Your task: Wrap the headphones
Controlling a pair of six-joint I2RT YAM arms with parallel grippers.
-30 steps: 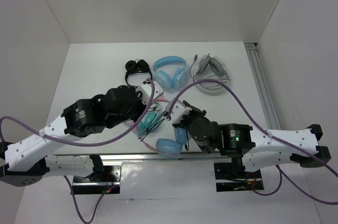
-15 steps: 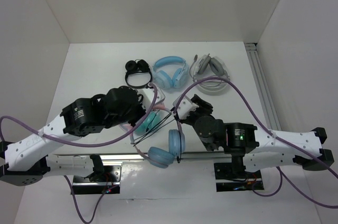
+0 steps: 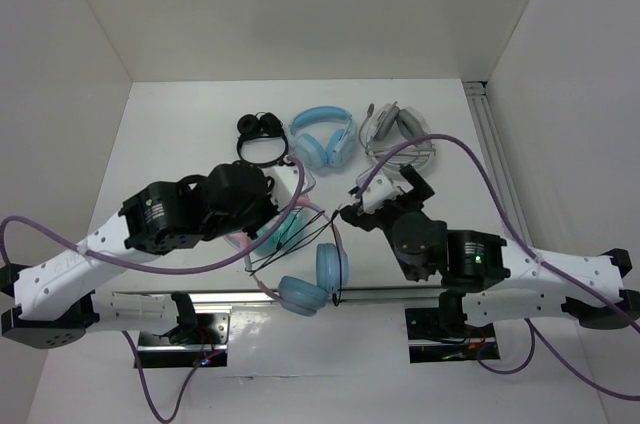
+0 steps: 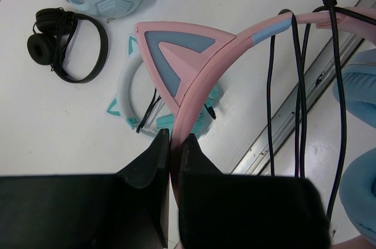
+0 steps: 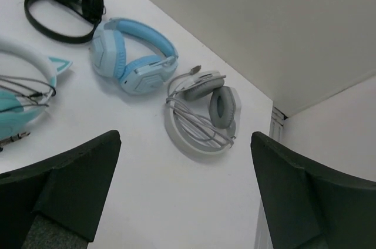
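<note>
Pink cat-ear headphones with light blue cups [image 3: 330, 266] hang over near edge of white table [image 3: 170, 144]. Left claw [image 4: 174, 143] clamped on pink band [image 4: 202, 64]. Right claw [image 5: 183, 143] wide apart, empty. Thin black cable [image 4: 299, 84] draped over band, part wound, I think. Next: right claw must catch loose cable, loop it round band.

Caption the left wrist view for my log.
Left claw pinches the headphones by the pink headband, black cable hanging across it.

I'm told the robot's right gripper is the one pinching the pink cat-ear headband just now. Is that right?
Not quite. It is the left gripper that pinches the headband of the pink cat-ear headphones, as the left wrist view shows. The right gripper is open with nothing between its fingers.
</note>
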